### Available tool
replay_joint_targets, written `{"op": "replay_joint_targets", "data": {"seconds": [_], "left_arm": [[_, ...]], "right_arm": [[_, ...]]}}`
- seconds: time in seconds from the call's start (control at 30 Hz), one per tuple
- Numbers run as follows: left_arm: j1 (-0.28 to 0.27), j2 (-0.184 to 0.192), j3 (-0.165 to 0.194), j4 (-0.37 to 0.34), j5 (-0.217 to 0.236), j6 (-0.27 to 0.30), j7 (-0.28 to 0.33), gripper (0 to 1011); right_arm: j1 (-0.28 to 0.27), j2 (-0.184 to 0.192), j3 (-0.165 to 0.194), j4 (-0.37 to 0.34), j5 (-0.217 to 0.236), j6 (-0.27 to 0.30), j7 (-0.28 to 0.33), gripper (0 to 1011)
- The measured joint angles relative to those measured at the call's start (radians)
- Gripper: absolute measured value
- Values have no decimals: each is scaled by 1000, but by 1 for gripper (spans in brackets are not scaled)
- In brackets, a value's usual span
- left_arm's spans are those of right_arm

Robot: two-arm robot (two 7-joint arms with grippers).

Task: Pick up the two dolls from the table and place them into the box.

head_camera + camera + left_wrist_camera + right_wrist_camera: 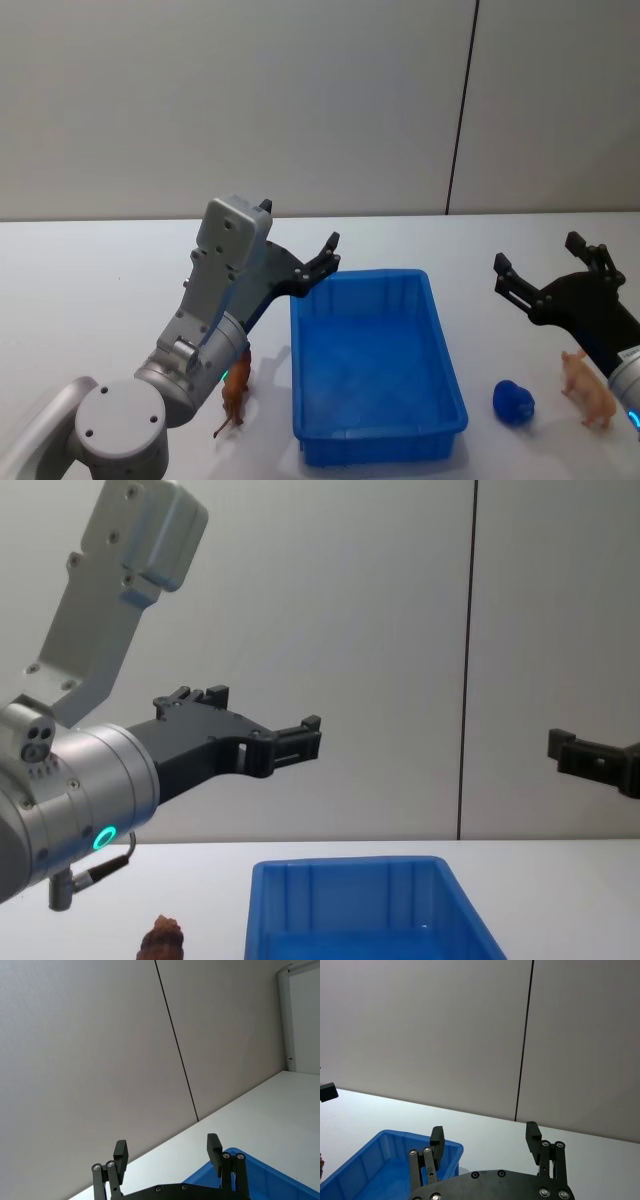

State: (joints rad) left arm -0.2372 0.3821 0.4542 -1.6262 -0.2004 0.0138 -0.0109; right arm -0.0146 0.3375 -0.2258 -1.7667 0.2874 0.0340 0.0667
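Left gripper, raised, spread wide, empty: reddish-brown doll lay below and behind it on the table; right gripper, likewise spread and empty, hung above and ahead of the pink doll; box between them.

My head camera looks forward and down from high up, taking in the desk and the whole box. My chest camera sits lower, near desk level, facing the wall and seeing the box side-on. My 2 wrist cameras ride close behind the left fingers and right fingers, tilted up at that wall. Each catches a corner of the box.
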Motion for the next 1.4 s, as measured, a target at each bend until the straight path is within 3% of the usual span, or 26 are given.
{"op": "replay_joint_targets", "data": {"seconds": [1.4], "left_arm": [[0,0,0,0,0,0,0,1001]], "right_arm": [[0,0,0,0,0,0,0,1000]]}}
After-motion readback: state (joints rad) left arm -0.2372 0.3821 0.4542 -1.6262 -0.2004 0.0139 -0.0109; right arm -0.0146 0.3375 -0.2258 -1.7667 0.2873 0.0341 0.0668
